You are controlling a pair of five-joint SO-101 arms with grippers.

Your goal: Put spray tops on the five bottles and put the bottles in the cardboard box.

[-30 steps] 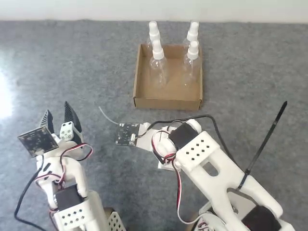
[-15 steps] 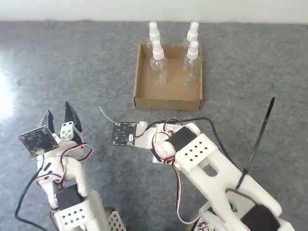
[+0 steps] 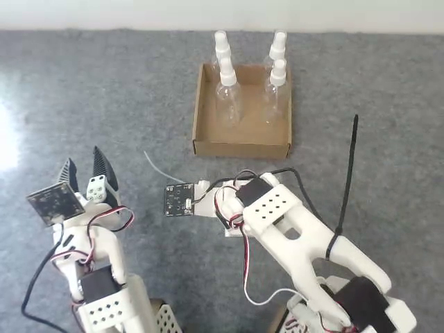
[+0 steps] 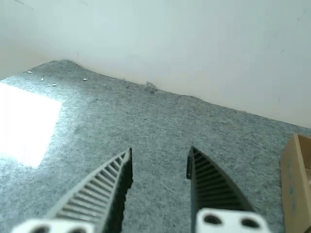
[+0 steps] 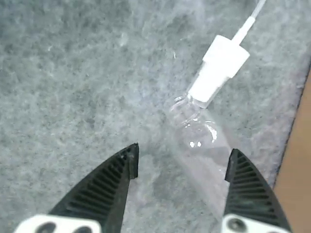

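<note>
Cardboard box (image 3: 241,148) sits toward the far side of the grey desk (image 3: 361,83), its back wall close to the desk's far edge, where a pale wall (image 3: 104,12) begins. 2 bottles (image 3: 228,97) stand upright inside the box, spray tops on. 2 more capped bottles (image 3: 221,43) rise at the box's back wall, and I cannot tell whether they stand inside it or just behind.

Bottle 5 (image 5: 204,145) lies on its side just beside the box's near wall. It has a white spray top (image 5: 221,63) at its neck and a thin white tube (image 5: 248,22) running out away from it. The right end effector (image 5: 184,150) is spread wide, 1 finger on each side of that bottle, gripping nothing. Whether a finger touches the bottle, I cannot tell.

From the high view the right arm's wrist and camera board (image 3: 182,199) cover bottle 5, and the tube pokes out beyond the board.

The left end effector (image 4: 159,160) is released too, fingers apart, holding nothing. It is well off the box's near corner on the left arm's side, with a broad run of grey desk between them. Its wrist view catches the box's side wall, with desk running on to the foot of the pale wall.
</note>
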